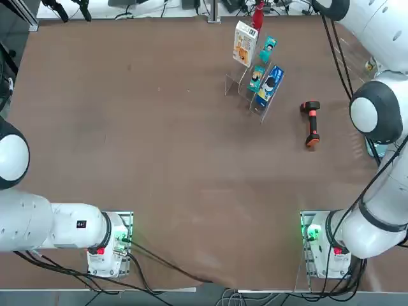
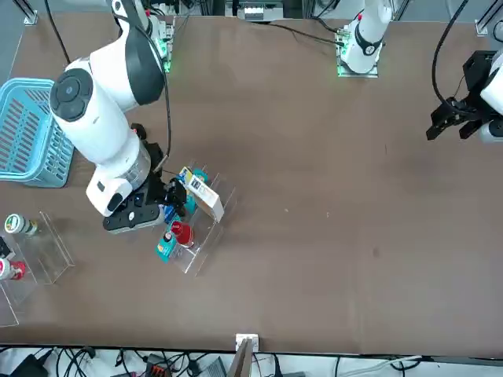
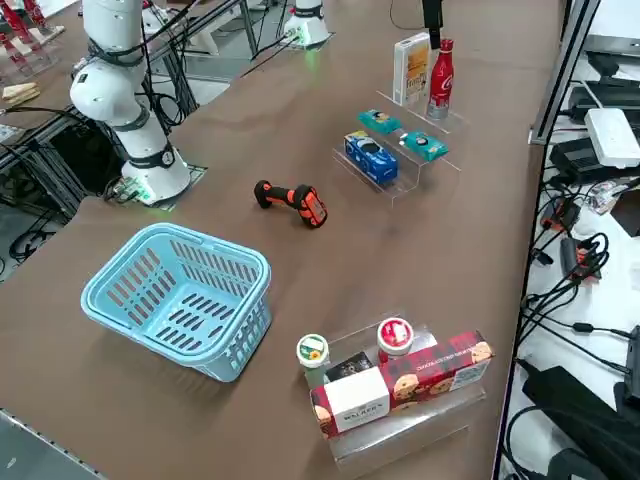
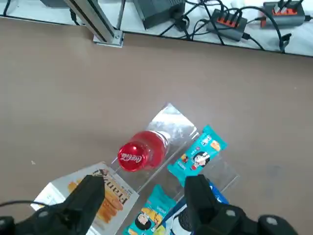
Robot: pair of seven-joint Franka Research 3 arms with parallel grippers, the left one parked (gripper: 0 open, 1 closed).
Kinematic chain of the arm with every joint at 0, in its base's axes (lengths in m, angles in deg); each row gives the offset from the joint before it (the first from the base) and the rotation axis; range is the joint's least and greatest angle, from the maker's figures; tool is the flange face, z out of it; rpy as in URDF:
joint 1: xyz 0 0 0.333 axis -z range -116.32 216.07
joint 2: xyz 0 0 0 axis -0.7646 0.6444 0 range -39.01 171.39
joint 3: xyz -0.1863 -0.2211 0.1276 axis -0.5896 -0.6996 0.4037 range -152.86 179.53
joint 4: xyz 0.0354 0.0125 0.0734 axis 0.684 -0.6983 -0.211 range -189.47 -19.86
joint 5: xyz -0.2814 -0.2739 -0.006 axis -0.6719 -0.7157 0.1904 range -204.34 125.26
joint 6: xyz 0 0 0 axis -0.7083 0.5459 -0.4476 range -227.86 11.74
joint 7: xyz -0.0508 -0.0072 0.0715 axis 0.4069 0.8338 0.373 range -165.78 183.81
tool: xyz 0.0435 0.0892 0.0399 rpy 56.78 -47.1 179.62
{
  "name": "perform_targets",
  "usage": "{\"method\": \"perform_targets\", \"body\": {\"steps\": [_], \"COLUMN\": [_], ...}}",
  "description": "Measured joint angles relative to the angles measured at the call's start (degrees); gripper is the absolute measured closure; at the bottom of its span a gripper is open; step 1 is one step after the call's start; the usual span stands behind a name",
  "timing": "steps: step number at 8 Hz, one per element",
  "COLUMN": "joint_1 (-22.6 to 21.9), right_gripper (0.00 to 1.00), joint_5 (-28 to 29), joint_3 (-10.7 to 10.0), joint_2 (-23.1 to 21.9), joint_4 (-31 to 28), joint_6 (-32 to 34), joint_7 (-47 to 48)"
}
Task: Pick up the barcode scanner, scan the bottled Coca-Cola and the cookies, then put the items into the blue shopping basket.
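Brown worktop: right end effector (image 4: 144, 198) hangs wide open and empty above the bottled Coca-Cola (image 4: 141, 152) and cookies (image 4: 100, 193) on the clear rack, barcode scanner (image 1: 311, 123) lying apart unpicked; descending risks toppling the bottle.

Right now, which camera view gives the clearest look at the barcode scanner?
The right side view: the barcode scanner lies in the open on the table, black head and orange handle both plain. The top view also shows it whole, only smaller and from straight above. In the front view the working arm covers it; the right wrist view misses it.
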Motion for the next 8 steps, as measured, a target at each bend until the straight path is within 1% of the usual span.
{"method": "perform_targets", "body": {"steps": [4,5,6,8], "joint_1": [-0.52,-0.52,-0.51,-0.54], "right_gripper": [0.0,0.01,0.03,0.11], "joint_5": [-0.25,-0.32,-0.33,-0.33], "joint_3": [0.0,-0.1,-0.3,-0.37], "joint_2": [1.56,1.88,2.19,2.86], "joint_4": [-0.01,-0.01,-0.01,-0.01], "joint_6": [-3.47,-3.8,-4.28,-5.69], "joint_7": [-3.28,-4.22,-4.68,-4.86]}}
